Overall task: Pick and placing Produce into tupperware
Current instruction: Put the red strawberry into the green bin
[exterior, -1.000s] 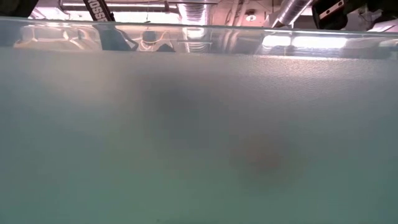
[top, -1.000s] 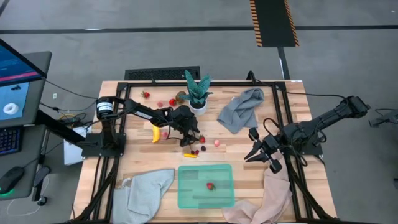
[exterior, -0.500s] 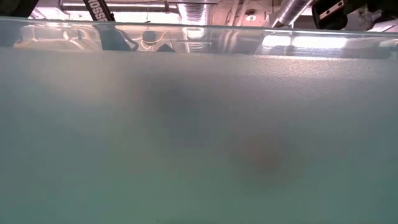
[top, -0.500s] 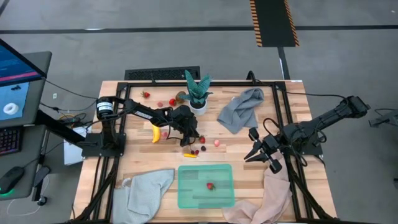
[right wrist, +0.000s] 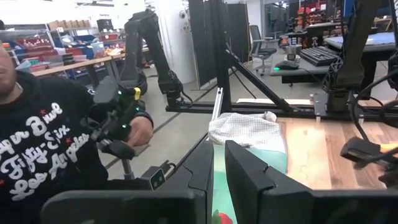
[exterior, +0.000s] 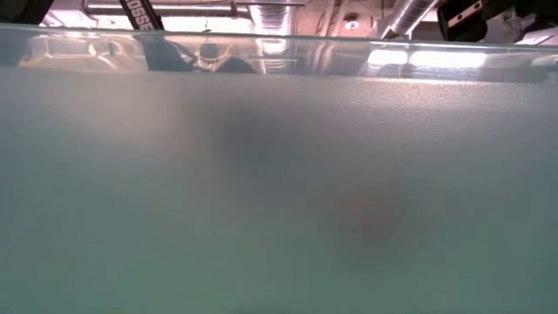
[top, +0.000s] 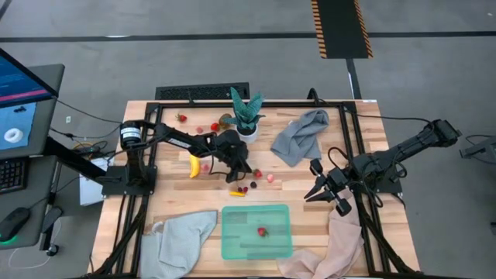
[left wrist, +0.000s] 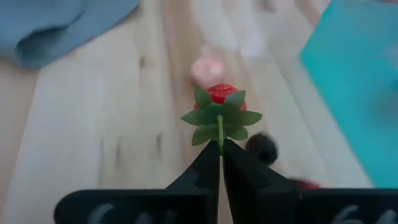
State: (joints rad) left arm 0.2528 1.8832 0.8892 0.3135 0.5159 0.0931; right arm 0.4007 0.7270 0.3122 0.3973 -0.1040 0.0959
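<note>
1. My left end effector (left wrist: pixel 220 147) is clenched on the thin green stem of a red strawberry (left wrist: pixel 222 94), whose leafy cap sits just past my fingertips; seen from overhead it works near the counter's (top: pixel 178 198) centre.
2. On the counter close to that strawberry lie a pale pink piece (left wrist: pixel 207 66) and a dark berry (left wrist: pixel 262 145).
3. The tupperware (top: pixel 257 231) sits at 6 o'clock from my left end effector, at the counter's near edge, with one red strawberry inside it (top: pixel 262 230).
4. The yellow banana (top: pixel 194 166) lies at 9 o'clock from my left end effector, just beside my arm.
5. My right end effector (top: pixel 324 194) waits at 3 o'clock, fingers nearly together, holding nothing.
6. A person's black sweatshirt (right wrist: pixel 43 146) bears pale script lettering; I read "Fifty-Six" and "Los Angeles".
</note>
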